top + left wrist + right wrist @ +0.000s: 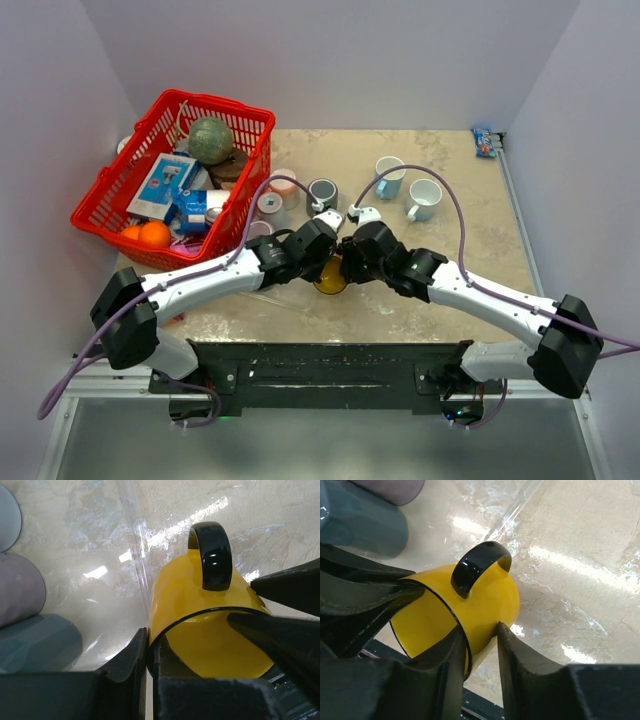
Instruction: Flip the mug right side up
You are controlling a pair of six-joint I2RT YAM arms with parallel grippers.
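Note:
The yellow mug (331, 278) with a black handle and black rim is held tilted on its side near the table's front edge, between both grippers. In the left wrist view the mug (195, 595) has its handle (212, 555) up and its mouth towards the camera. My left gripper (149, 642) is shut on the rim, one finger inside and one outside. My right gripper (480, 630) is closing on the opposite wall of the mug (487, 602), one finger inside and one outside. In the top view the left gripper (320, 262) and right gripper (347, 264) meet over the mug.
A red basket (255, 140) full of items stands at the back left. Several cups and mugs (322, 192) (390, 178) (424, 198) stand behind the grippers. A blue packet (484, 142) lies at the far right corner. A clear plastic piece (135, 555) lies under the mug.

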